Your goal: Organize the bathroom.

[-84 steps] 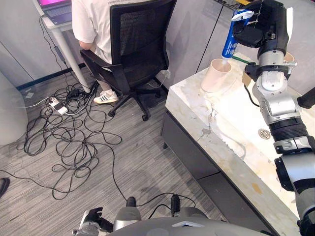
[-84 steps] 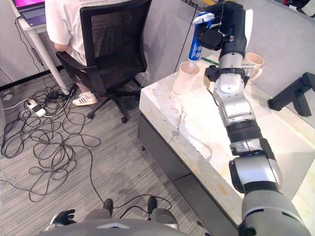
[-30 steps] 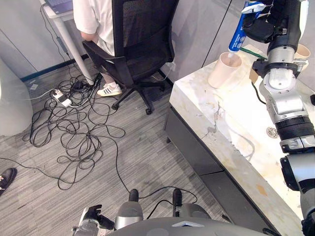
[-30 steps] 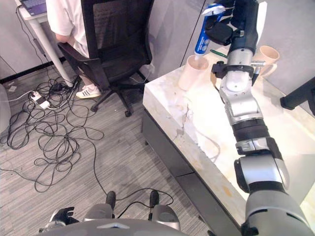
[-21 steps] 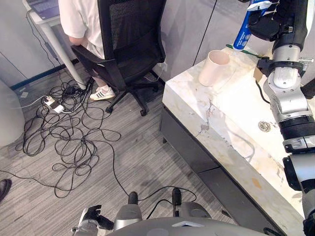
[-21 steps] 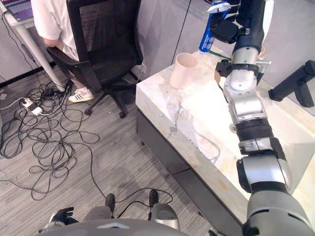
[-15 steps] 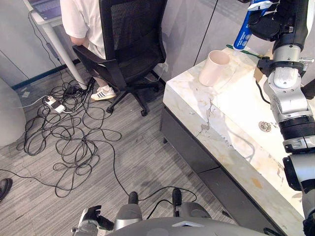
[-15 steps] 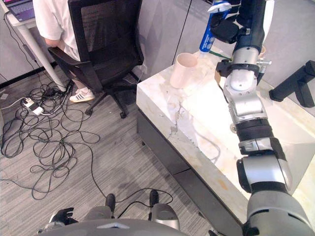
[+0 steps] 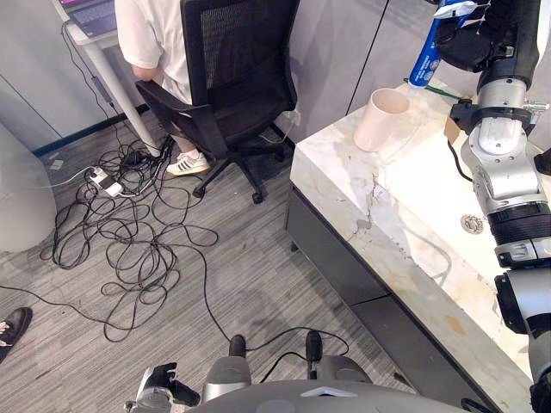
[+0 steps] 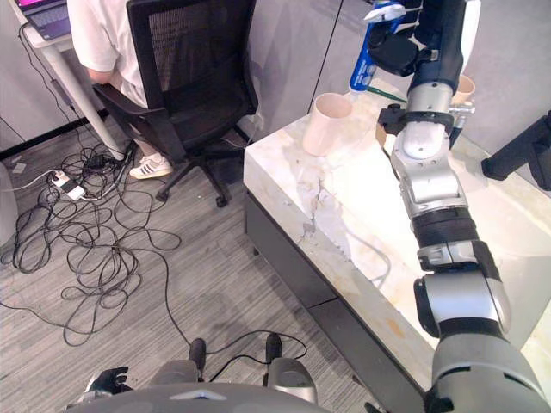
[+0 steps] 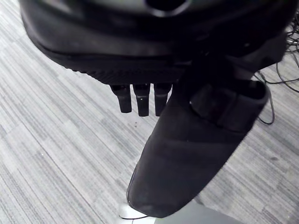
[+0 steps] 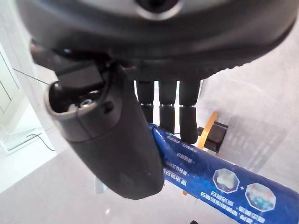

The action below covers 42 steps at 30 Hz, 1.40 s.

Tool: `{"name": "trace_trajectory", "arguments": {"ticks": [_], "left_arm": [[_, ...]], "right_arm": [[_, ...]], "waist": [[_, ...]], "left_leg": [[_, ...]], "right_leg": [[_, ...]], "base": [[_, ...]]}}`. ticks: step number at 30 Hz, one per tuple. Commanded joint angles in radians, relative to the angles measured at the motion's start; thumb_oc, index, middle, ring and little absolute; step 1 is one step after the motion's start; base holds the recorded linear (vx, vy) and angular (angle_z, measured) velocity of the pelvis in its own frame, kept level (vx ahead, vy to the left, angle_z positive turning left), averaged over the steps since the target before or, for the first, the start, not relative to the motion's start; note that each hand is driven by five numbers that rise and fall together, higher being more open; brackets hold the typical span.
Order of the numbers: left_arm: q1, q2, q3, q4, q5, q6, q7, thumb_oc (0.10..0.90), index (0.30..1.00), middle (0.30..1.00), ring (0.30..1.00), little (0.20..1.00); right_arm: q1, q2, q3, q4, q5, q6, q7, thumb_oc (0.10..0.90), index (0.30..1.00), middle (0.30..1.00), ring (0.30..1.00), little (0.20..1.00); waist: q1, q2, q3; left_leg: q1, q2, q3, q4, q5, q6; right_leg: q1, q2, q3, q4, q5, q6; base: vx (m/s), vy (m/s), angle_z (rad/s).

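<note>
My right hand (image 9: pixel 482 39) is raised over the back of the marble counter (image 9: pixel 405 232), shut on a blue toothpaste tube (image 9: pixel 428 50). In the right wrist view the tube (image 12: pixel 219 179) lies pinched between the thumb and the fingers (image 12: pixel 167 112). The tube hangs upright, its lower end a little to the right of and above a pale pink cup (image 9: pixel 380 119) near the counter's far left corner. Behind the cup a green toothbrush (image 9: pixel 435 87) lies on the counter. My left hand (image 9: pixel 159 394) hangs low by my side over the floor, fingers (image 11: pixel 138 98) relaxed and empty.
A second beige cup (image 10: pixel 465 86) stands behind my right arm. A black faucet (image 10: pixel 527 153) and a drain (image 9: pixel 472 224) lie to the right. Left of the counter, a person (image 9: pixel 159 43) sits in a black office chair (image 9: pixel 241 77), with tangled cables (image 9: pixel 129 232) on the floor.
A second ago the tube's lower end was at the cup's mouth; my right hand has since carried it to the right of the cup. The camera has shifted.
</note>
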Motion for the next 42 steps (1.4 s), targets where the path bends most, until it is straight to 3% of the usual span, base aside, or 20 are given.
{"name": "trace_trajectory", "arguments": {"ticks": [1, 26, 36, 37, 38, 42], "left_arm": [[0.02, 0.073, -0.044, 0.025, 0.029, -0.015, 0.024, 0.8, 0.9, 0.9, 0.9, 0.9], [-0.019, 0.081, -0.071, 0.013, -0.003, -0.025, 0.033, 0.8, 0.9, 0.9, 0.9, 0.9], [-0.028, 0.076, -0.079, 0.015, 0.013, -0.038, 0.016, 0.8, 0.9, 0.9, 0.9, 0.9], [-0.026, 0.075, -0.081, 0.016, 0.012, -0.039, 0.017, 0.8, 0.9, 0.9, 0.9, 0.9], [-0.026, 0.071, -0.084, 0.019, 0.022, -0.046, 0.015, 0.8, 0.9, 0.9, 0.9, 0.9], [-0.024, 0.066, -0.086, 0.021, 0.035, -0.047, 0.015, 0.8, 0.9, 0.9, 0.9, 0.9]], "right_arm": [[-0.141, -0.049, -0.058, -0.014, -0.007, -0.099, -0.06, 0.4, 0.3, 0.3, 0.3, 0.3], [-0.151, -0.008, -0.056, 0.024, -0.006, -0.09, -0.086, 0.4, 0.3, 0.3, 0.3, 0.3], [-0.143, 0.015, -0.063, 0.038, 0.027, -0.077, -0.072, 0.4, 0.3, 0.3, 0.3, 0.3], [-0.142, 0.016, -0.064, 0.039, 0.033, -0.078, -0.07, 0.417, 0.326, 0.326, 0.326, 0.326], [-0.134, 0.026, -0.066, 0.04, 0.039, -0.072, -0.055, 0.8, 0.9, 0.9, 0.9, 0.9], [-0.123, 0.043, -0.065, 0.038, 0.069, -0.049, -0.017, 0.8, 0.9, 0.9, 0.9, 0.9]], "waist": [[0.026, -0.028, -0.069], [0.032, -0.003, 0.002], [0.021, 0.002, 0.003], [0.02, 0.002, 0.002], [0.015, 0.003, -0.003], [0.009, 0.003, -0.011]], "left_leg": [[-0.044, 0.081, 0.027, 0.117, -0.013, 0.009], [-0.086, 0.066, -0.007, 0.135, -0.004, 0.01], [-0.081, 0.063, -0.002, 0.129, -0.003, 0.009], [-0.08, 0.063, -0.001, 0.129, -0.003, 0.009], [-0.076, 0.063, 0.003, 0.131, -0.006, 0.008], [-0.067, 0.063, 0.011, 0.133, -0.011, 0.008]], "right_leg": [[-0.069, -0.032, 0.07, 0.133, -0.052, 0.024], [-0.099, -0.04, 0.065, 0.145, -0.043, 0.023], [-0.1, -0.042, 0.071, 0.14, -0.04, 0.023], [-0.1, -0.042, 0.072, 0.14, -0.04, 0.023], [-0.1, -0.042, 0.075, 0.142, -0.041, 0.024], [-0.093, -0.043, 0.08, 0.139, -0.041, 0.025]], "base": [[0.0, -0.018, 0.03], [-0.02, -0.003, 0.02], [-0.02, 0.003, 0.0], [0.0, 0.0, 0.0], [0.0, 0.0, 0.0], [0.01, 0.019, -0.05]]}}
